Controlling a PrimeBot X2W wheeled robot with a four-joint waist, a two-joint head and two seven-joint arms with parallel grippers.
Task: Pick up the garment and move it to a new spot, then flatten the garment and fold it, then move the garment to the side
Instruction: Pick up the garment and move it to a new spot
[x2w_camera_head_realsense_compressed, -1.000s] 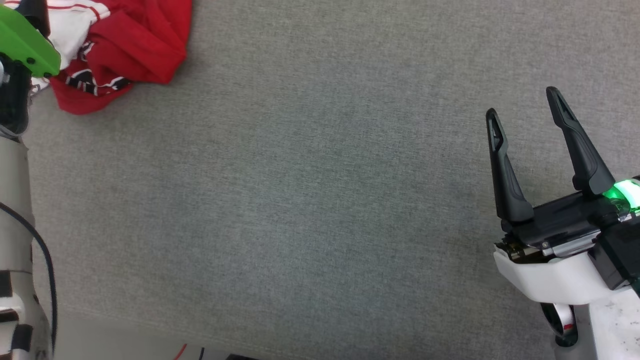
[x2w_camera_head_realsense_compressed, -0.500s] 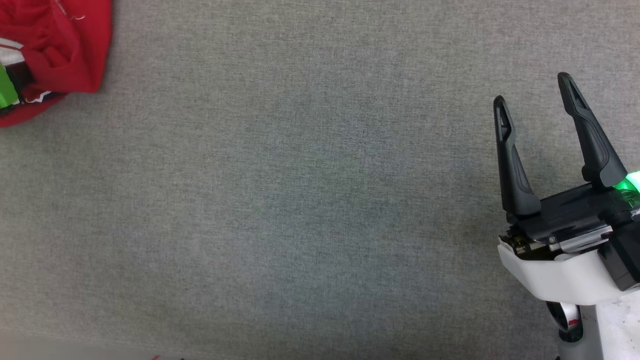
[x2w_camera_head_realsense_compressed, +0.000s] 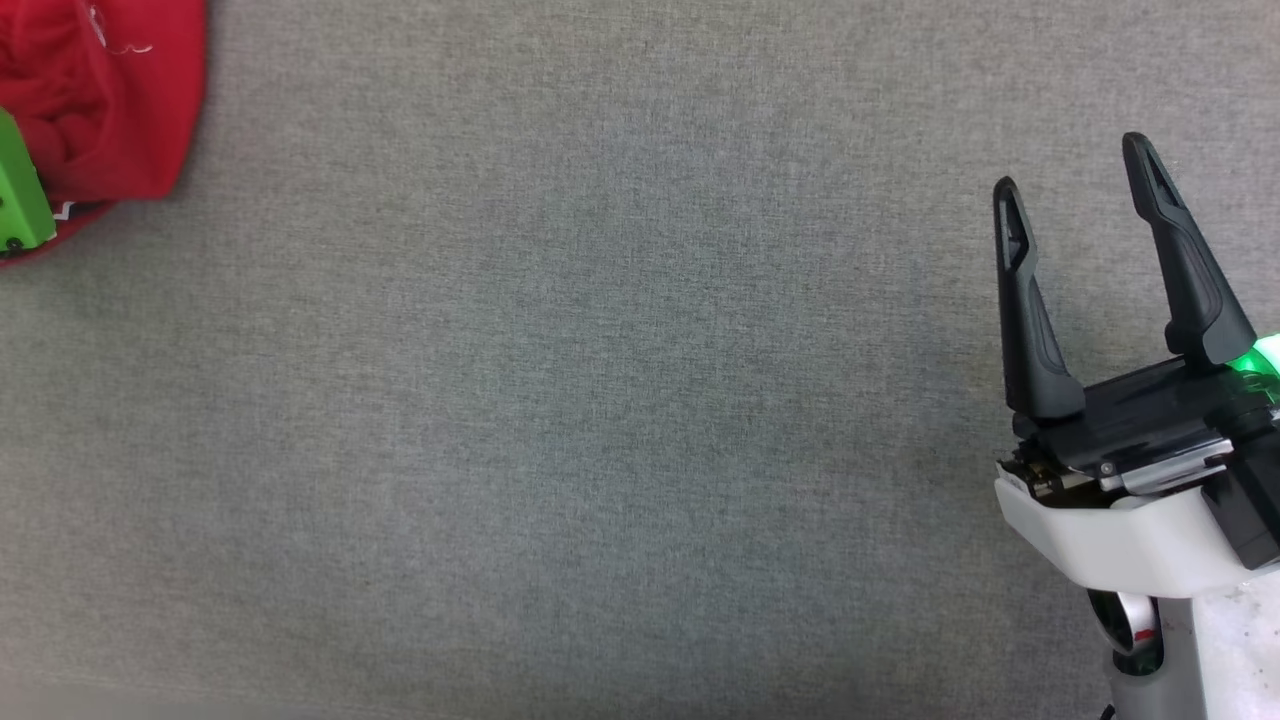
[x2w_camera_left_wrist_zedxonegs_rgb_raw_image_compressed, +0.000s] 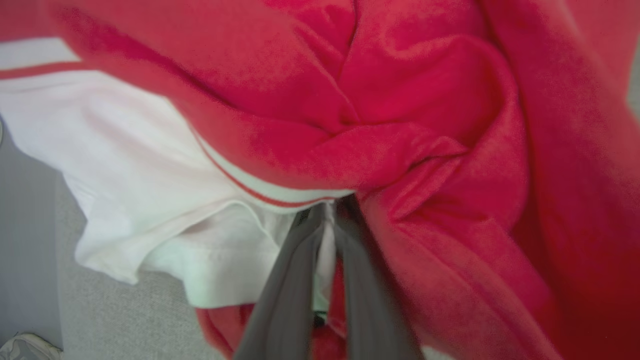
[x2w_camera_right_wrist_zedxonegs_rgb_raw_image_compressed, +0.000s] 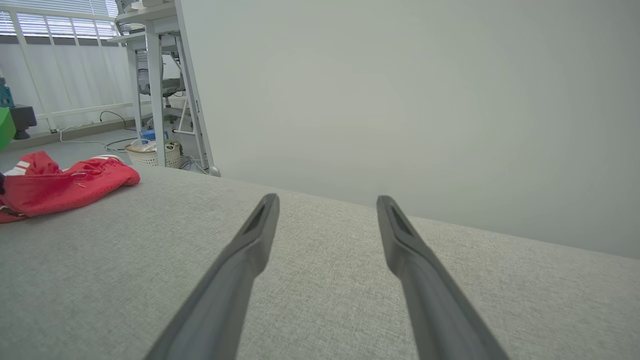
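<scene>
The garment (x2w_camera_head_realsense_compressed: 110, 100) lay bunched at the far left edge of the grey cloth surface (x2w_camera_head_realsense_compressed: 600, 400), a crumpled red heap (a sliver of black-and-white print peeped out at its lower edge). Up close it showed deep red folds, a white sleeve (x2w_camera_left_wrist_zedxonegs_rgb_raw_image_compressed: 150, 165) and thin red-striped trim. The left gripper (x2w_camera_left_wrist_zedxonegs_rgb_raw_image_compressed: 327, 212) was clenched on the garment, pinching white fabric between its fingers. The right gripper (x2w_camera_head_realsense_compressed: 1075, 165) hovered well apart, jaws spread, holding nothing.
</scene>
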